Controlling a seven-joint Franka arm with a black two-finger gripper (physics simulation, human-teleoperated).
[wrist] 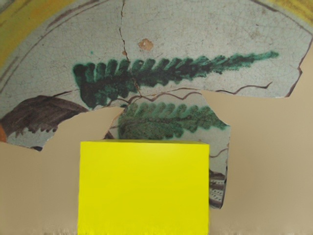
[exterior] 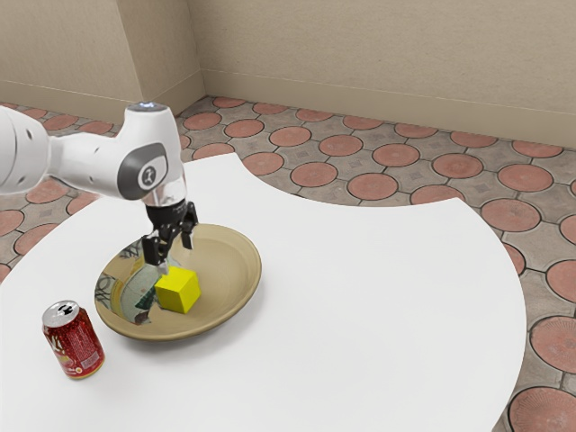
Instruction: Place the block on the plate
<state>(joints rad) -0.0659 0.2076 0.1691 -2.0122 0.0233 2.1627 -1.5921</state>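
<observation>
So my gripper [exterior: 176, 257] has its fingers spread, and the yellow cube [exterior: 177, 290] blocks the way just below. There's passing room over the plate [exterior: 243, 256] between the cube and the rim on the exterior view's right, then out across the white table [exterior: 387, 315]. Other way, the upright soda can [exterior: 77, 348] sits near the rim, kinda in the road.

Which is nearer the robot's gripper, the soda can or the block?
The yellow block, just below the gripper; the red can stands farther off, beside the plate.
</observation>
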